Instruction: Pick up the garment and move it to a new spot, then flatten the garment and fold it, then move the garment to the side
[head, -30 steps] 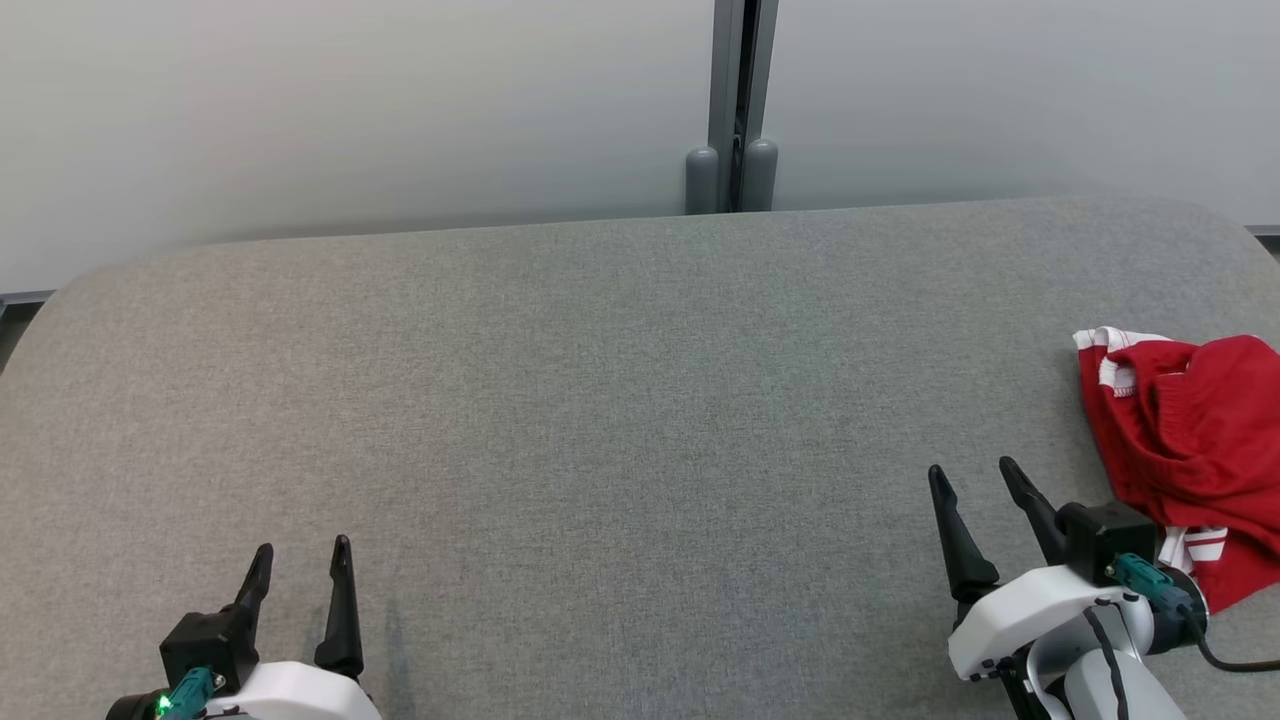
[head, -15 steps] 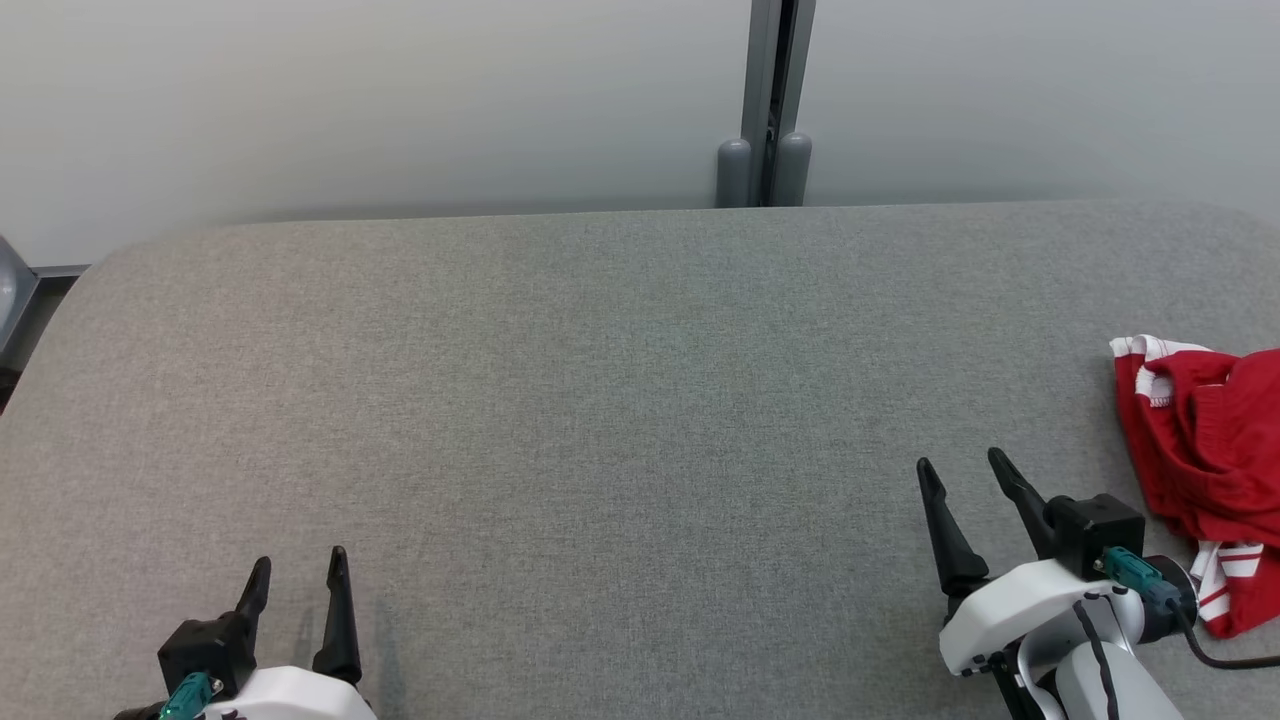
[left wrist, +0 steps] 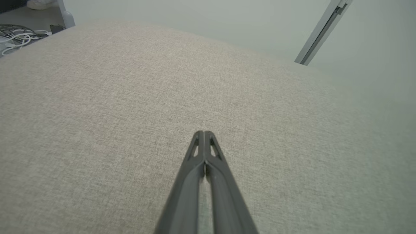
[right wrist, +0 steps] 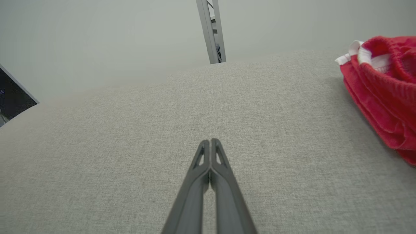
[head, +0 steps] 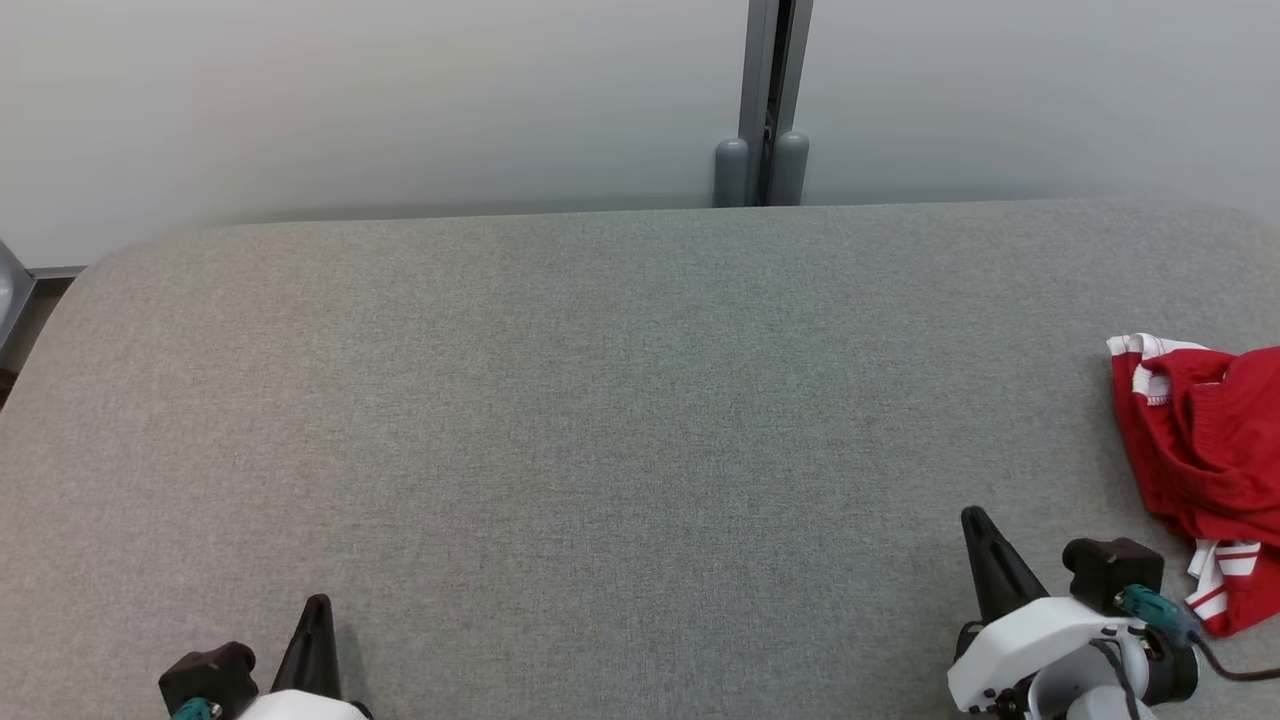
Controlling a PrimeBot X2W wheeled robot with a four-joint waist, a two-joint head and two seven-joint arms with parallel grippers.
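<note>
Red cloth w/ white stripes is seen at the right edge of the head view, approx. halfway down. This is the garment, bunched in a heap on the grey woven table top. Part of it is cut off by the frame edge. It is not held by anything.

The right gripper is found at the lower right of the head view, just left of the garment and apart from it. Its two dark fingers are pressed together into one point, w/ nothing caught btw. them. In the right wrist view the right gripper is shown clamped tight, tips touching, low over the table top. The garment is seen at the upper right of that frame, off to the side of the tips.

The left gripper is seen at the lower left of the head view, well apart from the garment. It is clenched too, and nothing is gripped. In the left wrist view its fingers are laid side by side up from the bottom mid of the frame, tips touching. Whether the table top is touched can't be told.

A grey metal post is stood against the pale wall at the top of the head view, past the far edge of the table top. White cables are piled in the upper left corner of the left wrist view.
</note>
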